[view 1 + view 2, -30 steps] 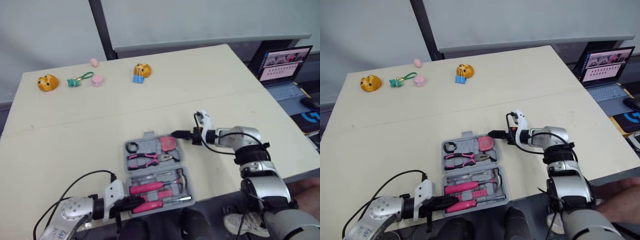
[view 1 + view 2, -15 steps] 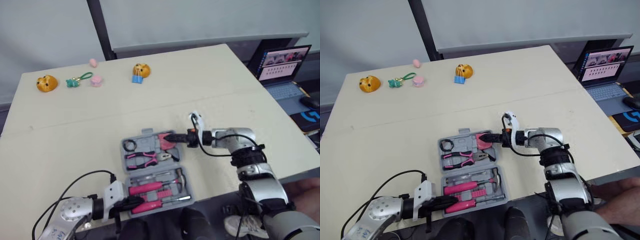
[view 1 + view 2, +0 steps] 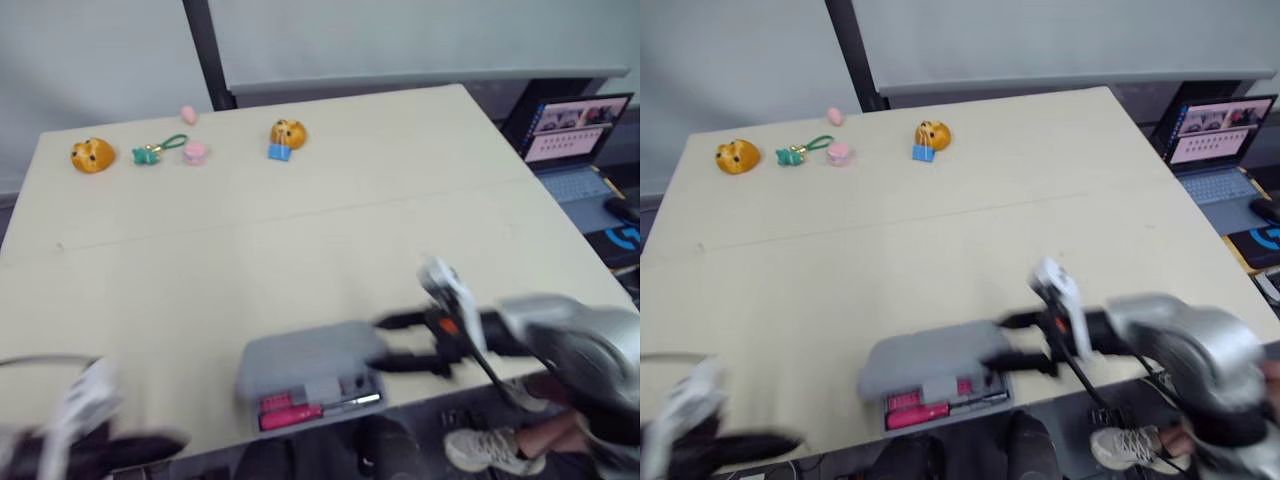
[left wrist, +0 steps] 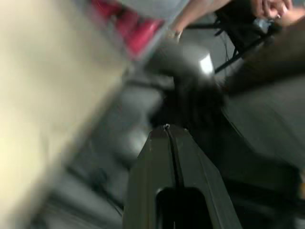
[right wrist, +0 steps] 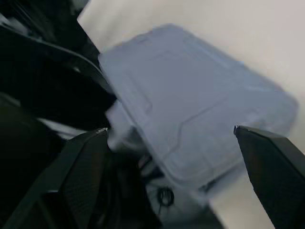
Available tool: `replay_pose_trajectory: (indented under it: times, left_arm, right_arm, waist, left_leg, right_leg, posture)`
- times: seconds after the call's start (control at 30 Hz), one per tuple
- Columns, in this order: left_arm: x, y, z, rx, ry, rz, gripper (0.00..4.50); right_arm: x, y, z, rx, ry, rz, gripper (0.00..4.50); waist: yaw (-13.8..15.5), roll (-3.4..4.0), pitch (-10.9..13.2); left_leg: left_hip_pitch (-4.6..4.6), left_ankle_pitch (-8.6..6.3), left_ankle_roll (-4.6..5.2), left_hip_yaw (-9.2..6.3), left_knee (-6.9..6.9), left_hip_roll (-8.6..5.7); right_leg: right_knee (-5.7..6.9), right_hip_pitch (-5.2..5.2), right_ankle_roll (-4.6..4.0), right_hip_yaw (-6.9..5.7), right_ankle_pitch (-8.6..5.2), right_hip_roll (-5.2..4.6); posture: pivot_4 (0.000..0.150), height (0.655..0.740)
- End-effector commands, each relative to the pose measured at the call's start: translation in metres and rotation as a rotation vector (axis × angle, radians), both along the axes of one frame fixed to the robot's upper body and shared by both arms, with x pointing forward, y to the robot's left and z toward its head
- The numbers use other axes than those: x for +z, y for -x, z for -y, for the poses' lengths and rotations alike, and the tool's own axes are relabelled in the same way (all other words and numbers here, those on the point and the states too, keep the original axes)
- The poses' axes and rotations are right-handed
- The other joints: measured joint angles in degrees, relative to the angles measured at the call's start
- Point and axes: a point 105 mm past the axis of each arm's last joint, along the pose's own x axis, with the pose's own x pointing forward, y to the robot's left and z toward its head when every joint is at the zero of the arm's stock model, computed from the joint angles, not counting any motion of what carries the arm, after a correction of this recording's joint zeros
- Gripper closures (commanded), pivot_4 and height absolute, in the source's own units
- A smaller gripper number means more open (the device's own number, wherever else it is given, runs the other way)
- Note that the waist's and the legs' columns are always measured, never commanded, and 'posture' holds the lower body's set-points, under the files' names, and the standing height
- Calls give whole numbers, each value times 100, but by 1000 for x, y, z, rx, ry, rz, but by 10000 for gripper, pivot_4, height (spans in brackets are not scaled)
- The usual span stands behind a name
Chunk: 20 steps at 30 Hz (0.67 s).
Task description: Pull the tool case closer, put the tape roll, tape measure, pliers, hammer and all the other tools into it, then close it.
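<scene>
Blur hides much of our left gripper (image 3: pixel 140 444), low on the left by the near edge of the table (image 3: pixel 400 200). From its wrist camera we see its two black fingers (image 4: pixel 147 186) pressed tight together, with nothing held between them.

Far back on the left of the table sit some small toys. First comes an orange toy (image 3: pixel 91 155), then a green key ring (image 3: pixel 157 150), then a small pink toy (image 3: pixel 195 152), with a pink egg shape (image 3: pixel 188 114) behind it. A bit more to the right is a second orange toy (image 3: pixel 287 131) with a blue clip (image 3: pixel 278 152) touching it.

In the middle, right at the near edge, lies the gray tool case (image 3: pixel 305 358). Its lid (image 3: pixel 930 362) is tipped down over the bottom half, but it is not flat. A gap shows at the front, and in it we can see pink tool handles (image 3: pixel 290 412) and a silver tool tip (image 3: pixel 360 401).

Just beside the right end of the lid is our right gripper (image 3: pixel 386 342). Its two fingers (image 5: pixel 81 181) are spread wide apart, and they hold nothing. From its wrist camera the gray lid shows between them. We cannot tell if a finger touches the lid.

Off the table on the far right stands a laptop (image 3: pixel 570 135) with its screen lit. A white shoe (image 3: pixel 488 449) shows on the floor below the table edge.
</scene>
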Motion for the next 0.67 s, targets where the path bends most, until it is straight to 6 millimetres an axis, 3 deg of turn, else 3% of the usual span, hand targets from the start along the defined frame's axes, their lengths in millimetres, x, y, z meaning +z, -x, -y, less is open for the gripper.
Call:
replay_pose_trajectory:
  times: [0.03, 0.1, 0.23, 0.4, 0.67]
  left_arm:
    - [11, -16, -43, 77, -136, 106, 45000]
    - [6, -48, -54, 142, -169, 249, 45000]
    - [-12, -96, -40, 127, -132, 472, 45000]
    - [-35, -114, -23, 156, -89, 499, 45000]
    - [-38, -125, -10, 143, -43, 505, 45000]
  right_arm:
    - [6, 22, 12, -26, 55, 87, 343]
    - [2, 20, 28, -133, 98, 154, 343]
    - [-2, 21, 66, -364, 124, 223, 343]
    - [-5, 28, 105, -533, 179, 272, 343]
    - [-3, 22, 122, -581, 182, 308, 343]
  waist:
    - [97, 6, 3]
    - [222, 12, 5]
    - [239, -36, -11]
    - [93, -108, -24]
    - [64, -98, -18]
  left_leg:
    - [8, 0, 0, 1, -2, 0]
    - [29, 2, -4, -1, -7, -2]
    - [49, 10, -13, 7, -2, 5]
    - [49, 7, -8, 12, -6, 20]
    - [61, 13, -18, 30, -4, 39]
  right_leg:
    - [-7, 6, 0, -4, 0, 1]
    - [-24, 17, -1, 3, -1, 1]
    - [14, 26, -10, 28, 3, 0]
    - [23, 26, -7, 44, 17, 12]
    - [28, 16, -14, 51, 14, 38]
  posture:
    - [1500, 7400]
    - [1500, 7400]
    - [1500, 7400]
    - [1500, 7400]
    - [1500, 7400]
